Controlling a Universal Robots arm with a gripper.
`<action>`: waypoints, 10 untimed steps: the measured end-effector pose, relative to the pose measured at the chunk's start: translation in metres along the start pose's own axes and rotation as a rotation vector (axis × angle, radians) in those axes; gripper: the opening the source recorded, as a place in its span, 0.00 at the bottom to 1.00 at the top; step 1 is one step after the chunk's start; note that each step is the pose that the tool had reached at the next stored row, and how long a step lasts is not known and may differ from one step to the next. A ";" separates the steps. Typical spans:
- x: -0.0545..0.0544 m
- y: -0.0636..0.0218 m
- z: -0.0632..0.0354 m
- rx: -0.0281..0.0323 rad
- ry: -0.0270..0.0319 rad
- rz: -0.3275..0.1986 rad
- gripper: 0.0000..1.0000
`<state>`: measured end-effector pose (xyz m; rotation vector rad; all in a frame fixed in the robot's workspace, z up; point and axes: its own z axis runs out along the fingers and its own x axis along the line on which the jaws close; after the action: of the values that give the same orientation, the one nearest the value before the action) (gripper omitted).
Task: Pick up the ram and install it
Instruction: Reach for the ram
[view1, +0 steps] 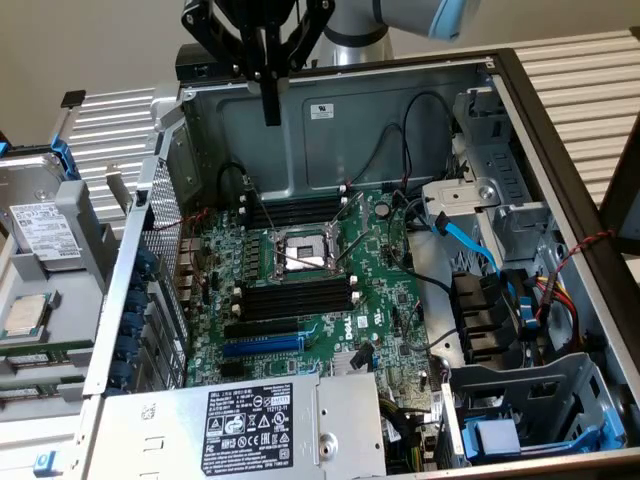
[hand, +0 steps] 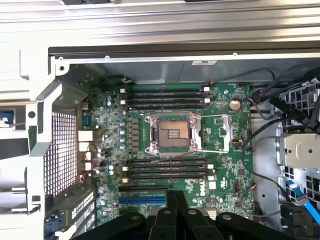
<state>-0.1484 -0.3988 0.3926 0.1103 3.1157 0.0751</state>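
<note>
Two green sticks, the ram (view1: 42, 355), lie on the grey rack outside the case at the exterior view's left, just under a square processor chip (view1: 25, 315). I see my gripper (view1: 270, 118) well apart from them, hanging high over the motherboard (view1: 390, 300) near the case's back wall, fingers pressed together on nothing, black memory slots (view1: 297, 297) bare below

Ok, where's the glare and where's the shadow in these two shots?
Exterior view: the labelled grey box catches pale light, while the motherboard sits darker, deep inside the case. Wrist view: the ribbed metal surface beyond the case is washed out by glare, and the end effector reads as a dark silhouette.
</note>
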 end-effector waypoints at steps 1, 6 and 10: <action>0.003 -0.0002 -0.0001 0.0001 0.0000 0.000 0.10; 0.019 -0.0015 -0.0005 0.0000 0.0000 0.000 0.10; 0.032 -0.0025 -0.0008 0.0000 0.0000 0.000 0.10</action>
<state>-0.1803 -0.3990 0.3926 0.1101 3.1157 0.0751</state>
